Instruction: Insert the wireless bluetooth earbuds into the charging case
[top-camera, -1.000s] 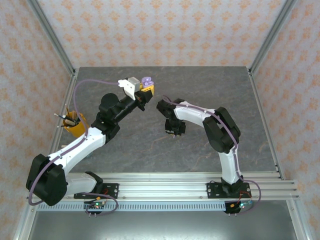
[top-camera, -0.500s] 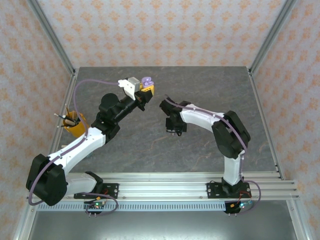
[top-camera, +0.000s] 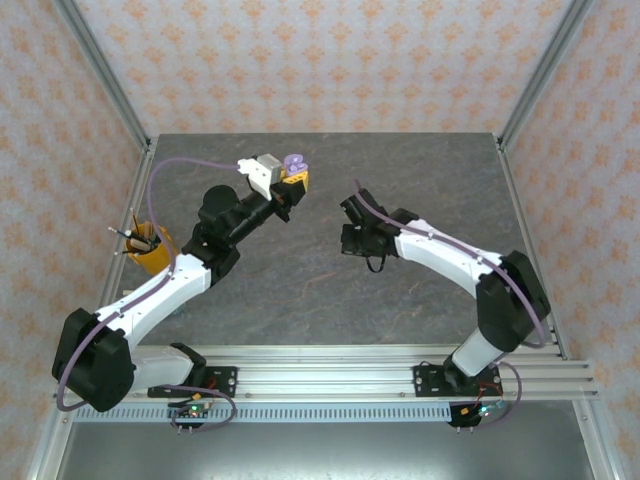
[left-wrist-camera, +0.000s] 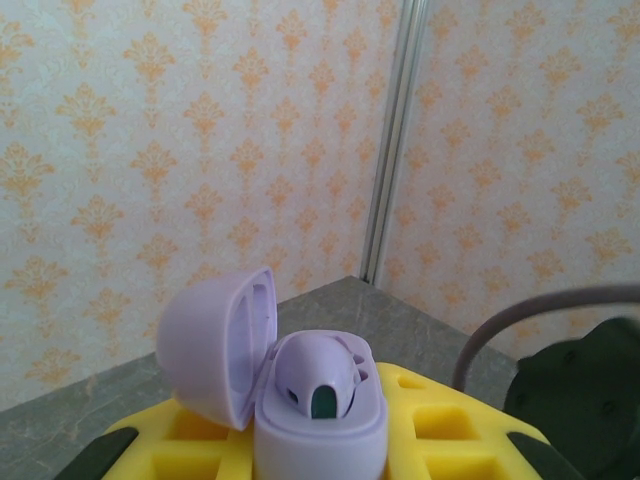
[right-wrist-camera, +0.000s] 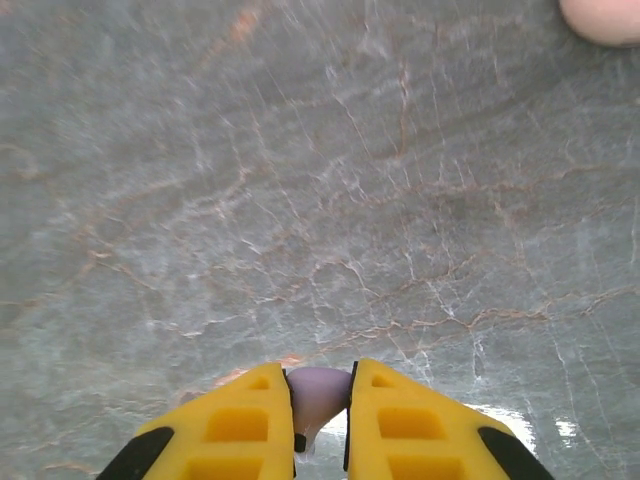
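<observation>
Your right gripper pinches a pale purple earbud; left gripper clamps the purple case, lid open.

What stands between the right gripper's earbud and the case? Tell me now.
Nothing visible. The right gripper pinches a purple earbud above the table; the left gripper holds the case, lid open, and nothing shows in the gap between them.

Two robot arms reach over a grey stone table with patterned walls around it. The left gripper holds an open purple case near the far edge. The right gripper hangs mid-table, apart from it. A yellow cup stands at the left.
</observation>
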